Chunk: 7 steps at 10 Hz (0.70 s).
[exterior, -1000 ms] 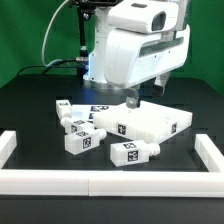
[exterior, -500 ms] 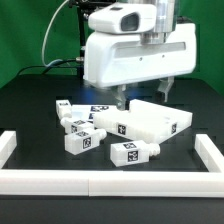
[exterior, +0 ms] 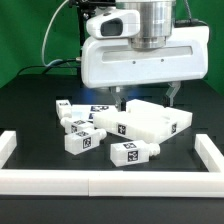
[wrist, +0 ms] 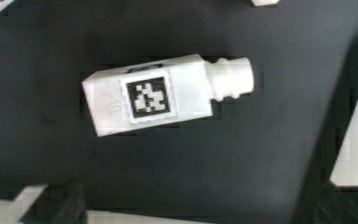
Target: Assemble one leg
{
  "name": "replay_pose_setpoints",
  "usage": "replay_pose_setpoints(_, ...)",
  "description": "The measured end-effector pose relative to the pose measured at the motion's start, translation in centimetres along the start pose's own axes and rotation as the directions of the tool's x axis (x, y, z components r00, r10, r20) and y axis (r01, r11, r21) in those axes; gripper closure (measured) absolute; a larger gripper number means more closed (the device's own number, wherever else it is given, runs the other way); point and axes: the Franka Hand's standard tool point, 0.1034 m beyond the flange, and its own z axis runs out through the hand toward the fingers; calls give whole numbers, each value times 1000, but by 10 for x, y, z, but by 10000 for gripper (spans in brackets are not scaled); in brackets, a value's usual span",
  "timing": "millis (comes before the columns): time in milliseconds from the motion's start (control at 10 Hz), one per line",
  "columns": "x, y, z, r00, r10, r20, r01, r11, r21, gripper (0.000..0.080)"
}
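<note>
Now, the arm point(exterior: 140, 50) hangs low over the table point(exterior: 30, 95), fingers point(exterior: 120, 98) spread wide and holding nothing, open, I'd say, to fit around a block's sides. In the wrist view, one leg point(wrist: 158, 95) lies flat on the black surface, tag face up, peg end free, untouched. In the exterior view, the loose blocks point(exterior: 80, 141) sit beside the large rimmed piece point(exterior: 150, 122), towards that view's left. Which one the wrist camera frames, I can't tell. Nothing joined yet.

White leg point(wrist: 194, 86), apparently black-checkered tag point(wrist: 151, 98)
</note>
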Motion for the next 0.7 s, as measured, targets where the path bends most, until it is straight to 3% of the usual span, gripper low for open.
replay_pose_setpoints(100, 0, -1, 0, 997, 75, 0, -75, 997, 4, 150)
replay_pose_setpoints(200, 1, -5, 4, 958, 284, -28, -284, 959, 15, 150)
replay_pose_setpoints(400, 0, -22, 17, 835, 550, -30, -549, 835, 48, 150)
replay_pose_setpoints(700, 1, -28, 18, 733, 680, -12, -677, 732, 78, 150)
